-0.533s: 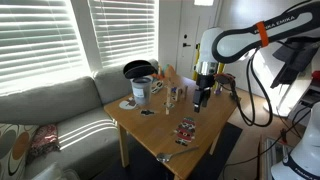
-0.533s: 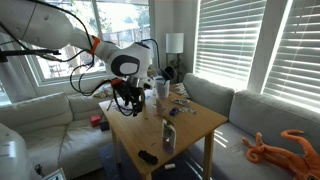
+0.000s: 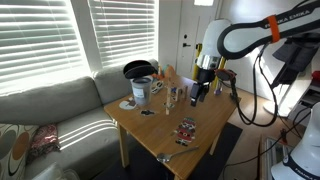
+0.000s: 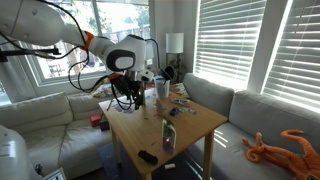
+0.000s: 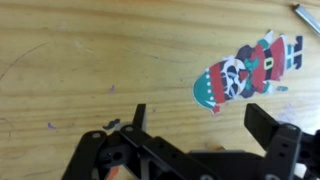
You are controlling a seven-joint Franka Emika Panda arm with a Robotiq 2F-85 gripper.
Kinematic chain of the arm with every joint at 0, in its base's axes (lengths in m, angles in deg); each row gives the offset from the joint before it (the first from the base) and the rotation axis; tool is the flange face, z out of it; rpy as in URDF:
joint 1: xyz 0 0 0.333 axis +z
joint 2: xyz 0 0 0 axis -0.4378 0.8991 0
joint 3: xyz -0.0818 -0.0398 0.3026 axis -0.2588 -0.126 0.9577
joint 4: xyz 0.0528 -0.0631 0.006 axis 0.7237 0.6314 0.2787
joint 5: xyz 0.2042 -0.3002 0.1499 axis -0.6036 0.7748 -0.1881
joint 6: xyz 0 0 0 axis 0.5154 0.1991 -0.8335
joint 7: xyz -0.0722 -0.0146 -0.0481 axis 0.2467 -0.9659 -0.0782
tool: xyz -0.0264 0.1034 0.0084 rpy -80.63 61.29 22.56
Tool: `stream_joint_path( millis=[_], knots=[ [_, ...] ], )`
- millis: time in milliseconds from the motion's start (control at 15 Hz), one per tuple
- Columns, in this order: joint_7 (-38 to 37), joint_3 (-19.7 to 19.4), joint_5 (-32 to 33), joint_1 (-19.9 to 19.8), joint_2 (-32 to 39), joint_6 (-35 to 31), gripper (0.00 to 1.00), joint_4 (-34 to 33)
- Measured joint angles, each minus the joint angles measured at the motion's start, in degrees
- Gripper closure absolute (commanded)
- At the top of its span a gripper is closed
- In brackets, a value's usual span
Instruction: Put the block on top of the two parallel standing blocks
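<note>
The two parallel standing blocks (image 3: pixel 176 94) are small pale uprights near the middle of the wooden table (image 3: pixel 160 135). My gripper (image 3: pixel 197 97) hangs just beside them, above the tabletop, and also shows in an exterior view as the gripper (image 4: pixel 127 98) at the table's far corner. In the wrist view the gripper (image 5: pixel 200 112) is open, with only bare wood between its dark fingers (image 5: pixel 265 125). I cannot make out the loose block in any view.
A white mug (image 3: pixel 141 90) and a black pan (image 3: pixel 138 69) stand at the table's back. A red and teal sticker (image 5: pixel 245 72) lies flat on the wood ahead of the fingers. A yellowish bottle (image 4: pixel 168 135) stands near one table end. Sofas flank the table.
The arm has lifted slightly and the gripper sits a little higher over the table. The jaws stay open.
</note>
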Motion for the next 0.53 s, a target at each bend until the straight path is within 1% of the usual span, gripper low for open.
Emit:
stream_joint_path(
  millis=[267,400,533],
  knots=[
    [-5.85,2.8,1.82,-0.05,-10.46,-2.38,0.0,-0.03],
    [-6.14,4.1,5.99,-0.34,-14.41,-2.84,0.0,-0.79],
    [-5.12,4.54,10.86,-0.91,-16.22,-2.84,0.0,-1.99]
  ],
)
